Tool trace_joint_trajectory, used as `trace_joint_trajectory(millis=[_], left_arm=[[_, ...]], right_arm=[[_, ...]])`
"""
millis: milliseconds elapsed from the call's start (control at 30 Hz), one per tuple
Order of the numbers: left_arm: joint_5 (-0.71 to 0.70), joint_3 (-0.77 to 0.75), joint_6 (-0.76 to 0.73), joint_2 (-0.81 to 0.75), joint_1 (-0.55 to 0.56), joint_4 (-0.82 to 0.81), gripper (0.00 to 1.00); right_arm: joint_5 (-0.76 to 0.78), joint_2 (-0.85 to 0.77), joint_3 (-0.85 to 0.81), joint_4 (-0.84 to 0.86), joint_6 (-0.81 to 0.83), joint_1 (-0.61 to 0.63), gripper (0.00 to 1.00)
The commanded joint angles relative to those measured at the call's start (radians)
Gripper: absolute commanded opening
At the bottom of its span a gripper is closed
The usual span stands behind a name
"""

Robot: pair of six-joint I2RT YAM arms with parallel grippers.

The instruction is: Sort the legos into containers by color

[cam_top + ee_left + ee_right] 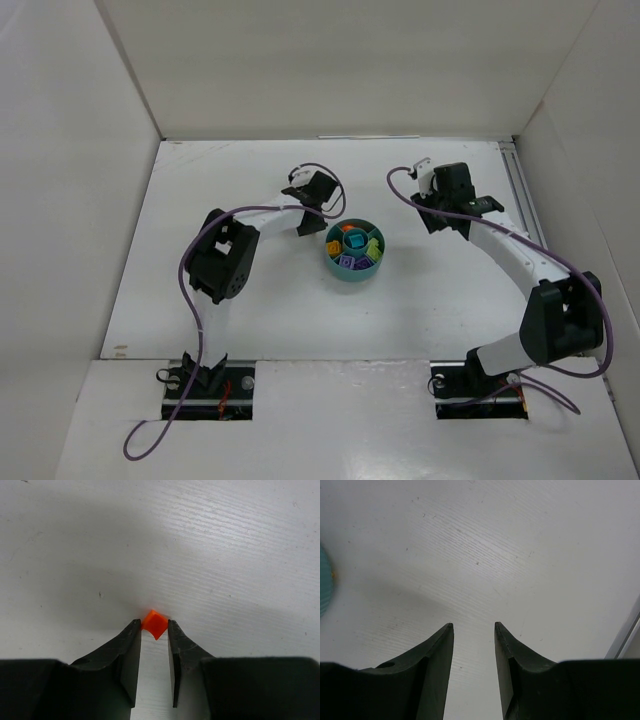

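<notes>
The left fingers pinch a small orange lego between their tips over the white worktop, near the round teal dish, whose sections hold orange, purple and lime pieces. The right fingers stand slightly spread with nothing between them, off to the dish's right

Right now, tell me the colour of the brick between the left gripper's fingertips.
The brick is orange; the left wrist view shows it best.
</notes>
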State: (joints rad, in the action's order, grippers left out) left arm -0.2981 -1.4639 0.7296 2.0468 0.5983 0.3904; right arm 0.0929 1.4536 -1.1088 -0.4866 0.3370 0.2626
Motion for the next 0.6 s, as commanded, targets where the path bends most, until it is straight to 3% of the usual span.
trace_joint_trajectory(millis=[0,300,567], left_arm=[[0.010,0.020,0.007,0.012,-0.005,0.011,0.16],[-0.003,0.048,-0.012,-0.077,-0.005,0.002,0.10],[-0.070,0.059,-0.042,-0.287,0.038,-0.031,0.10]], right_arm=[[-0.015,-0.032,0.004,0.042,0.004,-0.005,0.44],[-0.015,-0.041,0.004,0.042,0.004,-0.005,0.44],[-0.015,-0.082,0.024,0.051,0.004,-0.005,0.44]])
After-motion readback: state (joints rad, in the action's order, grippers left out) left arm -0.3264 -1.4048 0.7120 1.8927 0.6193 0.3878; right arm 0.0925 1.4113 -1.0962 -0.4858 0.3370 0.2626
